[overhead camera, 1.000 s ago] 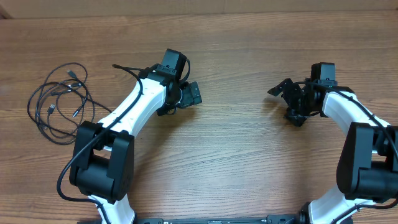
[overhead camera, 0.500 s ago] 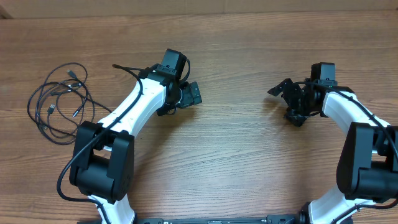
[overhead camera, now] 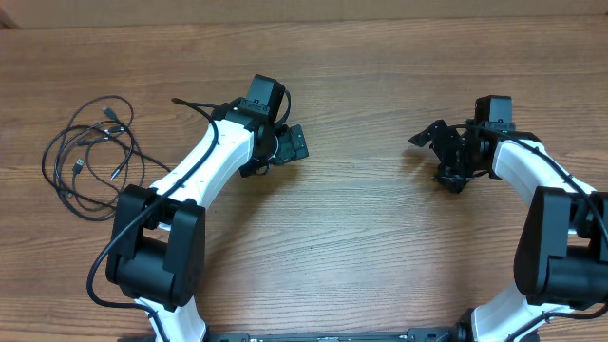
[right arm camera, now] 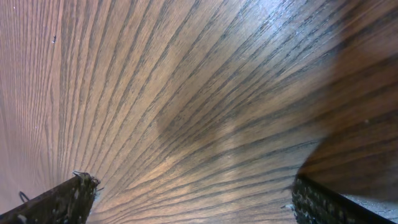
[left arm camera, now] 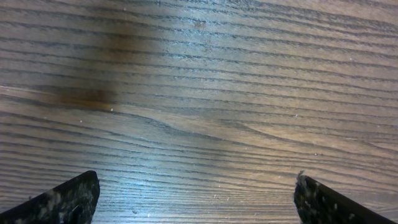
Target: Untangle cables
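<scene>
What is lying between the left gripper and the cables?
No loose object. The cables lie left of the left gripper on the table; only that arm's own white link crosses the line between them.

A brown wooden table point(overhead camera: 361, 247) with long, fine grain fills the scene, softly lit with a pale sheen, the arms' dark shadows point(left arm camera: 87, 96) on it, and a plain tan strip point(overhead camera: 380, 8) beyond its far edge.
</scene>
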`<state>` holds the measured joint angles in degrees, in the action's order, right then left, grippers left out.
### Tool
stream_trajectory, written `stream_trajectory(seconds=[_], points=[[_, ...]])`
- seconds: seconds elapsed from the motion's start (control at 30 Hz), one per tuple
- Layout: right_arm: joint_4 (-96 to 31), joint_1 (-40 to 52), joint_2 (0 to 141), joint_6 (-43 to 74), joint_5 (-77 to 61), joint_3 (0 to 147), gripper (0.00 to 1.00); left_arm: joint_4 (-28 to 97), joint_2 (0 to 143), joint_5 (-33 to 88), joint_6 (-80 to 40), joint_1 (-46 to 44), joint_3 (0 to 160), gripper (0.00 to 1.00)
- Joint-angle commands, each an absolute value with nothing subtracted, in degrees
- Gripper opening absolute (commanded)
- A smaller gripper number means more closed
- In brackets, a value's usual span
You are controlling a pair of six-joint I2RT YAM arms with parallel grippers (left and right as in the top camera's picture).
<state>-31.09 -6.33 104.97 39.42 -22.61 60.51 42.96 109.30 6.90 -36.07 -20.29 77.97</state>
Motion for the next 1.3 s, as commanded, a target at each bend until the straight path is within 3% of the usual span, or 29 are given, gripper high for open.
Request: stream_trajectory(seconds=[0.0,0.77,1.03,1.17,1.27], points=[[-31.29,-6.28,108.40,39.03,-19.33,58.11,1.00,42.83,106.26,7.07,-36.84,-21.12,77.67,1.00],[-31.29,-6.28,108.40,39.03,-19.33,58.13,1.00,44.62,82.61,6.76,-35.51,-24.32,77.67,0.99],[-31.29,-6.28,108.40,39.03,-19.33,58.13,1.00,45.47,75.07,-2.48,-35.57,-24.29,72.93,0.99],[-31.29,-6.28,108.40,39.00,-19.33,58.13,1.00,34.94,70.04,-4.34,-35.55,-24.27,61.41,0.99],[-31.29,-6.28,108.40,39.03,-19.33,58.11,1.00,12.97,64.82,-3.99,-35.55,-23.70,46.72,1.00]])
